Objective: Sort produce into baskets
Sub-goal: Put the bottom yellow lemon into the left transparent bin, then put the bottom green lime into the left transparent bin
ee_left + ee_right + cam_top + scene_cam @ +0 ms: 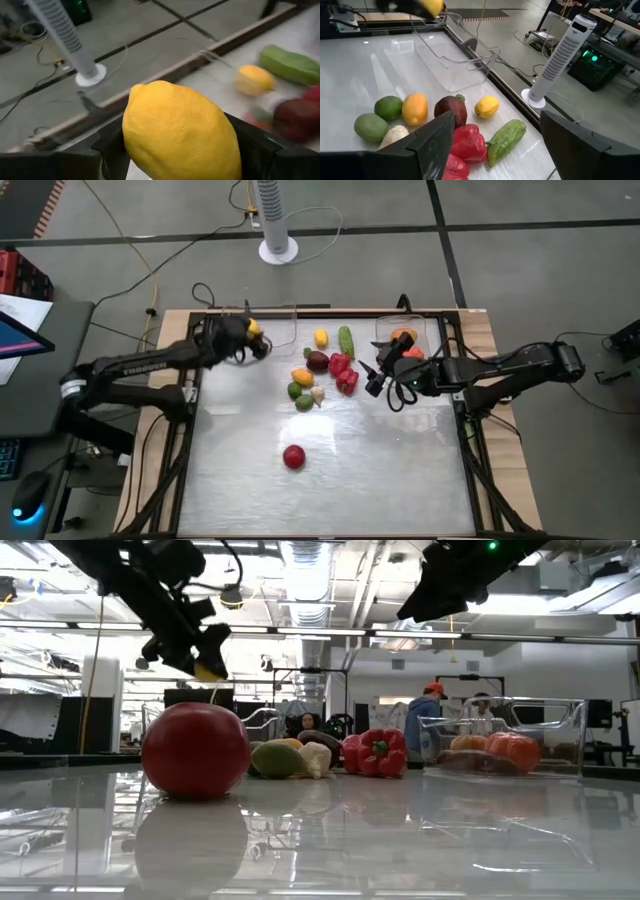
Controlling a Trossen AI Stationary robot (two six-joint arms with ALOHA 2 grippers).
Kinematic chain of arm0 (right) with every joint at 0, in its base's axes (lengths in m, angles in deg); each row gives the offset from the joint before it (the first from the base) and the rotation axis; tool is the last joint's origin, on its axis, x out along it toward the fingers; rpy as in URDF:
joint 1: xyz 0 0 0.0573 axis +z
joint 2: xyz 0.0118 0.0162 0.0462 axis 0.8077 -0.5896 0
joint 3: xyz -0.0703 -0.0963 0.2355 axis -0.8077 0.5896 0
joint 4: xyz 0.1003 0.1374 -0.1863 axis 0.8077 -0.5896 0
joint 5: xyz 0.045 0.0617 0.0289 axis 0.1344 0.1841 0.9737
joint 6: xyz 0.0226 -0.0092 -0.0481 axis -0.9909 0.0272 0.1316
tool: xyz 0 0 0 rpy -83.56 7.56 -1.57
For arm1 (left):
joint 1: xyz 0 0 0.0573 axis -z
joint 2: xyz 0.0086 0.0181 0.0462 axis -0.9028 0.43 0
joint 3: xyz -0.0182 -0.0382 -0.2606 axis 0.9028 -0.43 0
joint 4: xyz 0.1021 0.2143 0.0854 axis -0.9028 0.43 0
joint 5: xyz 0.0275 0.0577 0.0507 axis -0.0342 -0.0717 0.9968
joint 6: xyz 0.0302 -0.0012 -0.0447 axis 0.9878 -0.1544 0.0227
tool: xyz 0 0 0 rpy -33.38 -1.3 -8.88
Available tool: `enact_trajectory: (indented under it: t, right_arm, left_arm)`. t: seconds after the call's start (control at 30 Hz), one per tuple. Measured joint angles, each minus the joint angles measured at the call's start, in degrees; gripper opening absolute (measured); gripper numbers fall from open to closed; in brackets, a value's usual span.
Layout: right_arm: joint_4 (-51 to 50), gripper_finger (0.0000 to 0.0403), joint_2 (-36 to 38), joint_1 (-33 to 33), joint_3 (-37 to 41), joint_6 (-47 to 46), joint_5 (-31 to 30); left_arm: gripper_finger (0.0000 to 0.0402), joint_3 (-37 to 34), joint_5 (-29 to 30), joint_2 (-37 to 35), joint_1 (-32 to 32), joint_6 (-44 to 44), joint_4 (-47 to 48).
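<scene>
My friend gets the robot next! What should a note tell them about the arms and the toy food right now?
Left tool: shut on a yellow toy lemon, raised over the empty clear plastic left bin.
Right tool: open, empty, above the table near the red toy peppers.
Done: orange and red pieces lie in the clear right bin.
Left: the centre pile, plus the round red tomato lying alone.
</scene>
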Motion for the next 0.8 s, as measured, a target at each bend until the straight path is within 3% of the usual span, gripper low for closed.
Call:
enact_trajectory:
  t: [0.2,0.37,0.43,0.57,0.7,0.8]
  right_arm:
    - [0.0,0.0319,0.0,-0.1,0.0,0.9,0.0]
    - [-0.4,0.0319,0.0,-0.1,0.0,1.0,0.5]
    - [-0.7,0.0319,0.0,-0.1,0.0,1.4,0.5]
    - [-0.7,0.0319,0.0,-0.7,0.0,2.3,0.6]
    - [-0.6,0.0319,0.0,-2.0,0.0,2.5,1.5]
    - [-0.6,0.0319,0.0,-3.0,0.0,2.2,2.9]
  left_arm:
    - [0.0298,3.9,-7.7,5.0,-10.0,3.5,0.7]
    - [0.0334,6.1,-8.5,6.9,-12.2,6.3,0.9]
    - [0.0338,7.3,-12.6,6.7,-11.8,7.0,2.2]
    - [0.0329,7.4,-22.5,6.4,-5.3,6.5,2.2]
    - [0.0308,4.9,-23.7,7.1,7.3,9.0,1.8]
    - [0.0295,3.3,-20.8,7.1,16.8,8.9,-1.1]
